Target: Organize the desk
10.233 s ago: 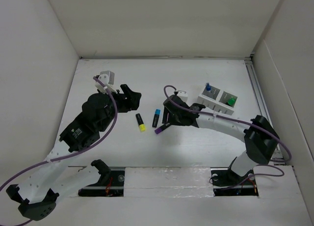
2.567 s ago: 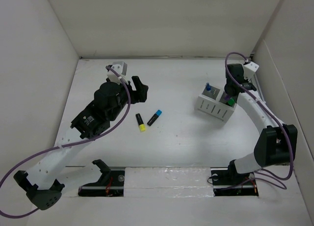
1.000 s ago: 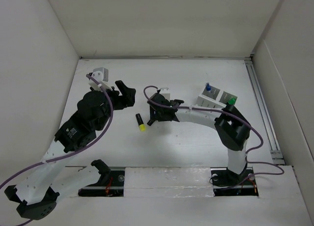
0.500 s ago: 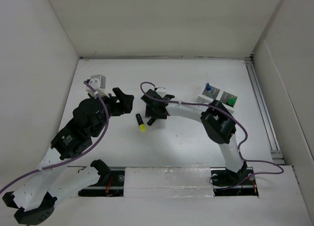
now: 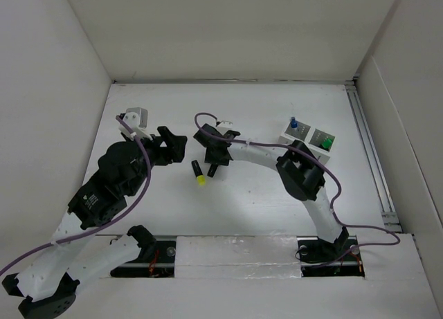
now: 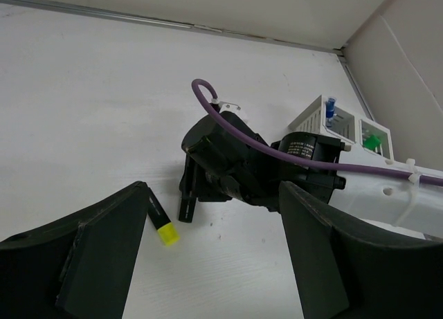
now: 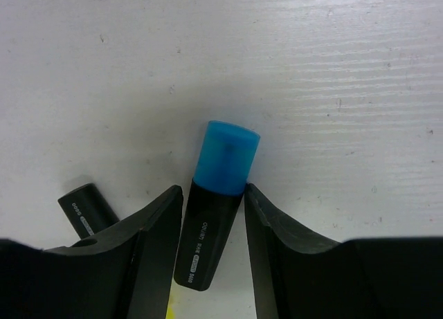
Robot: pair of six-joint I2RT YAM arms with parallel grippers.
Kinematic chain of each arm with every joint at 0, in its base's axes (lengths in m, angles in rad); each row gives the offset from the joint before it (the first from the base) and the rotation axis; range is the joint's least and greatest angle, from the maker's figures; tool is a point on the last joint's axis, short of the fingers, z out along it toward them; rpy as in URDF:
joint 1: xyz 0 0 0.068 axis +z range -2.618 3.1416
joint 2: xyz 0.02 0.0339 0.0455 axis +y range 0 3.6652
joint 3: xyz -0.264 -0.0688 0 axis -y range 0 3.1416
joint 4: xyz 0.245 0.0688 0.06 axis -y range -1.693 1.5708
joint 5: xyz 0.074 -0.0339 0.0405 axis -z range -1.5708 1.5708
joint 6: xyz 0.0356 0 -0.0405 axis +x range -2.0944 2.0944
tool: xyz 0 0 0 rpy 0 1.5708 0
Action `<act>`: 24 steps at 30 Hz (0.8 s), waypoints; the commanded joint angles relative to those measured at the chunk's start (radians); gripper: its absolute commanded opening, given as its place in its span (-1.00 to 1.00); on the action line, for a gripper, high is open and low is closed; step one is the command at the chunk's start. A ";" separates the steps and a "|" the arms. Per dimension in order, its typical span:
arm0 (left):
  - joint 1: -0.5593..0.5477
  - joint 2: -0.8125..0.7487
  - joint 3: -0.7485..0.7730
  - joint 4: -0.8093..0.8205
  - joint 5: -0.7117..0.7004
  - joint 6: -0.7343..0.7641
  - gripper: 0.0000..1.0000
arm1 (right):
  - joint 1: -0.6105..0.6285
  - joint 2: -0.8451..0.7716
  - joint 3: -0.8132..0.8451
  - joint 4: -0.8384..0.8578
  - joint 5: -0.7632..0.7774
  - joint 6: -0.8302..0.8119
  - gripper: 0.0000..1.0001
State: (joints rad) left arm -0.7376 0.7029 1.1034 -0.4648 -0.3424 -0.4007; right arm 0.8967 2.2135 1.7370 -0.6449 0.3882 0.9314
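Note:
A black marker with a blue cap (image 7: 216,194) lies flat on the white desk (image 5: 242,201). My right gripper (image 7: 213,191) is open and low over it, one finger on each side; the right finger touches the cap and a thin gap shows on the left. In the top view the marker's black end (image 5: 212,171) pokes out below the right gripper (image 5: 211,160). A black marker with a yellow cap (image 5: 199,174) lies just left of it, and also shows in the left wrist view (image 6: 161,225). My left gripper (image 5: 174,146) is open and empty, above the desk to the left.
A small white compartmented holder (image 5: 304,144) stands at the right with a blue-tipped marker (image 5: 293,122) and a green-capped one (image 5: 324,144) in it. White panel walls close the back and both sides. A metal rail (image 5: 367,146) runs along the right edge.
My right arm swung from the holder across to the blue-capped marker and set its fingers around it. My left arm drew back a little to the left. The yellow-capped marker stayed put; the blue-capped one shifted a little.

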 commanded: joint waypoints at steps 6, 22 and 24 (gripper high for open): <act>-0.006 0.004 -0.004 0.032 0.014 0.011 0.44 | 0.021 -0.017 -0.076 -0.105 0.074 -0.020 -0.39; -0.006 0.099 -0.057 0.158 0.134 -0.105 0.41 | -0.083 -0.627 -0.430 0.070 0.159 -0.175 -0.67; -0.006 0.090 -0.071 0.216 0.155 -0.124 0.41 | -0.151 -0.748 -0.462 0.083 0.152 -0.218 -0.67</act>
State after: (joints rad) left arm -0.7395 0.8101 1.0492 -0.3649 -0.2359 -0.4808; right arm 0.8371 1.6032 1.3041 -0.6113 0.4889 0.7799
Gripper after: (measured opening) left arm 0.705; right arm 0.382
